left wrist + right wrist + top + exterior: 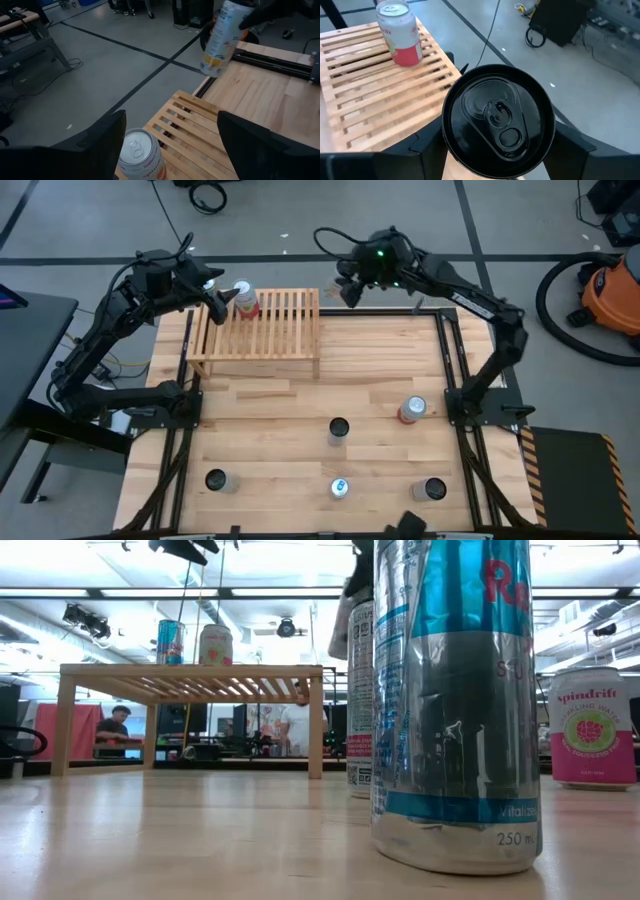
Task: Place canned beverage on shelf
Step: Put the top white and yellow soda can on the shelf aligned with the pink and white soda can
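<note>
Right pincer [497,150] grips black-topped can [498,120] | slatted wood shelf [375,85] beside, probably apart

We read "spindrift" on the pink-and-white can [587,726], and "250 m" and "Vitaliz" on the near silver-blue can [455,705].

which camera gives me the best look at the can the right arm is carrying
The right wrist view: the black-topped can fills it, gripped between the right pincer's fingers. The left wrist view shows its side, held above the table's far edge. In the high view the arm hides it; in the low view closer cans largely block it.
</note>
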Robot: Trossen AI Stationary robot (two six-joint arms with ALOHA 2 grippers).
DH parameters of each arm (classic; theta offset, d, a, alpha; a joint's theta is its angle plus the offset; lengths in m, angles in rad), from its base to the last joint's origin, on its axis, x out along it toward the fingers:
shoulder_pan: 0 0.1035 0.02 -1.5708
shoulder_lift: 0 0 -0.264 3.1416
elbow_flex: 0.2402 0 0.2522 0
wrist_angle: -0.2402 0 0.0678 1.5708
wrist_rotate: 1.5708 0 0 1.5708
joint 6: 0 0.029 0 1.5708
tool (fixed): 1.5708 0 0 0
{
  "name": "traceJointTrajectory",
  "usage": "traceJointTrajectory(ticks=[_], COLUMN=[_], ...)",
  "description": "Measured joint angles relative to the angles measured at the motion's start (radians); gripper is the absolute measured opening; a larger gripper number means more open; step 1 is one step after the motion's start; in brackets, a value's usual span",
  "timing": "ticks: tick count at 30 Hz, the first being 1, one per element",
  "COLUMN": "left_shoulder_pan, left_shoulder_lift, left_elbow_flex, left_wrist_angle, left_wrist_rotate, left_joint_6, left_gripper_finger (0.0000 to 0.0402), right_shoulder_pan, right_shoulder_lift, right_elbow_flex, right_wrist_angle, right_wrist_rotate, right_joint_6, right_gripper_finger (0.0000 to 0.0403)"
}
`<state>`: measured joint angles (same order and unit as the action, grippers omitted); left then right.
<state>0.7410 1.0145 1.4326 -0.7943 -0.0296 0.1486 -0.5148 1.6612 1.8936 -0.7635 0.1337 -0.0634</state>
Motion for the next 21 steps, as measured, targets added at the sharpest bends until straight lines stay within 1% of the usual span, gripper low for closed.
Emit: traceJointTrajectory(ticks=[3, 10, 15, 21], left_shoulder_pan=[0.000, 0.000, 0.000, 0.000], left_shoulder_lift=[0.000, 0.000, 0.000, 0.000], left_elbow_flex=[0.000, 0.000, 0.000, 0.000], left_wrist_angle=[-0.008, -0.009, 0.004, 0.003], left_wrist_rotate=[0.000, 0.000, 0.000, 0.000], left_joint_6=[-0.007, -0.007, -0.003, 0.020], left_gripper_finger=[0.0314, 0.0314, 0.0314, 0.0314], right_shoulder_pan=[0.000, 0.000, -0.001, 0.012], right_shoulder_lift=[0.061, 0.179, 0.243, 0.313], right_elbow_flex=[0.065, 0.205, 0.269, 0.317], right_wrist_angle=[0.000, 0.004, 0.025, 0.032], right_wrist_rotate=[-0.008, -0.066, -0.151, -0.155], right_joint_6=[-0.023, -0.050, -0.053, -0.063], right_gripper_finger=[0.0262, 0.0262, 0.0262, 0.0262])
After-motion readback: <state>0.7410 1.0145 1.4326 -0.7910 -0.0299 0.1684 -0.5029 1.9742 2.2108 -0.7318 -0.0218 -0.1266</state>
